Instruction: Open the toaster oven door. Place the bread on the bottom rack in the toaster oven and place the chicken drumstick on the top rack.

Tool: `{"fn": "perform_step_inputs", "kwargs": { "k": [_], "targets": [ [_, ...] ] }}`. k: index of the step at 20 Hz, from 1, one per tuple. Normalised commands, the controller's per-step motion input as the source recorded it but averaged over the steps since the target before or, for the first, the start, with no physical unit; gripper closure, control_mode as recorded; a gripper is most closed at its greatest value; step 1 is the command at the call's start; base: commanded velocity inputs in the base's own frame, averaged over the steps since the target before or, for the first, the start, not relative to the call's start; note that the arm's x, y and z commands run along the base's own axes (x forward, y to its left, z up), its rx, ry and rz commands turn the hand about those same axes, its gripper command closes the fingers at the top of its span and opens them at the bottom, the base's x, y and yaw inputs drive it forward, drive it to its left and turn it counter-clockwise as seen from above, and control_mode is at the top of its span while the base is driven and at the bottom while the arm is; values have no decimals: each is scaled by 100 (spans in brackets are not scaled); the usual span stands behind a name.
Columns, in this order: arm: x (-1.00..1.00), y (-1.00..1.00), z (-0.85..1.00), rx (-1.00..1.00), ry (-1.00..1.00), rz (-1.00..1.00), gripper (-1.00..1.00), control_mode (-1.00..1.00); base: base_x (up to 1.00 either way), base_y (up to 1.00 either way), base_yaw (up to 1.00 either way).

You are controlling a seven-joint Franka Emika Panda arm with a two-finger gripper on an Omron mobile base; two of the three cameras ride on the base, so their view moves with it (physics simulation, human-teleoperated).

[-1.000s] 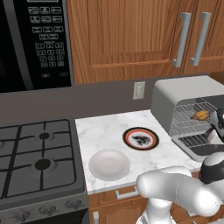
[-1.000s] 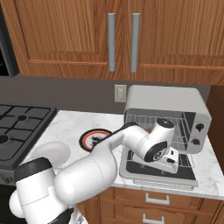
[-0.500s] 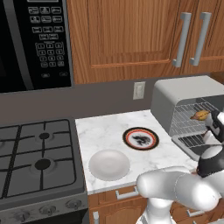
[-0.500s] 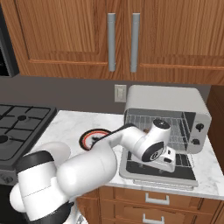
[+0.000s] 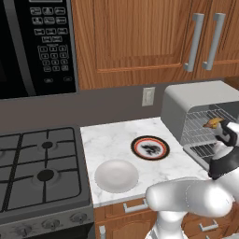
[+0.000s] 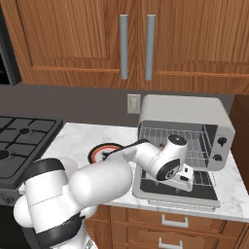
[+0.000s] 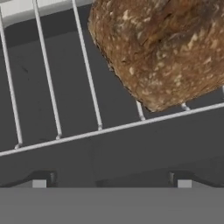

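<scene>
The rough dark-brown bread chunk [image 7: 164, 48] lies at one o'clock on the thin silver wire bottom rack [image 7: 52, 96]. My claw [image 7: 111, 183] stands apart, empty; I should withdraw straight, clear of the wires.

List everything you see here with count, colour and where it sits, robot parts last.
toaster oven: one, silver-grey, right end of the marble counter
toaster oven door: one, dark glass, folded down flat
bread: one, dark brown, on the bottom rack
plate: one, black with orange rim, mid-counter
bowl: one, white, counter front near the stove
stove: one, black, left of the counter
microwave: one, black, above the stove
cabinets: wooden, along the wall
outlet: one, white, on the backsplash
arm: one, white, reaching to the oven
pincer: one, dark tips apart, holding nothing
</scene>
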Motion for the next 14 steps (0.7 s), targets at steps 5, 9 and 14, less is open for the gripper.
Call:
{"fn": "perform_step_inputs", "kwargs": {
  "k": [5, 9, 14],
  "targets": [
    [29, 0, -14, 0, 0, -8, -100, -100, 0, 0, 0],
    [27, 0, -13, 0, 0, -8, -100, -100, 0, 0, 0],
    [22, 0, -15, 0, -4, -6, -100, -100, 0, 0, 0]
  ]
}}
